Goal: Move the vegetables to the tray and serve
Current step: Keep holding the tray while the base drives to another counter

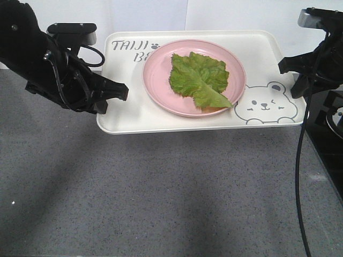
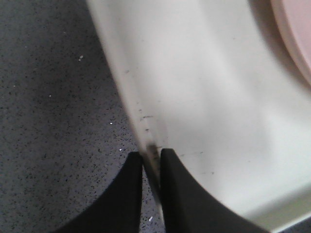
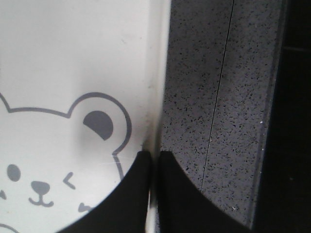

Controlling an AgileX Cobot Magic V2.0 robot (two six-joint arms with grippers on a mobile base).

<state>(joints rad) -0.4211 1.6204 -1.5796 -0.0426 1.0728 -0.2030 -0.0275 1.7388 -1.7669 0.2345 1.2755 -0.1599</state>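
Green crinkled vegetables (image 1: 199,78) lie on a round pink plate (image 1: 161,75) that rests on the cream tray (image 1: 128,112) with the bear face. My left gripper (image 1: 122,92) is shut on the tray's left rim (image 2: 146,131); its two black fingers pinch the edge in the left wrist view, gripper (image 2: 151,154). My right gripper (image 1: 285,65) is shut on the tray's right rim (image 3: 156,97), beside the bear's ear, gripper (image 3: 154,155). The tray appears held a little above the grey counter.
Grey speckled counter (image 1: 161,193) spreads below and in front of the tray. A dark edge and black equipment (image 1: 332,118) stand at the right side. A cable (image 1: 300,176) hangs from the right arm. A white wall lies behind.
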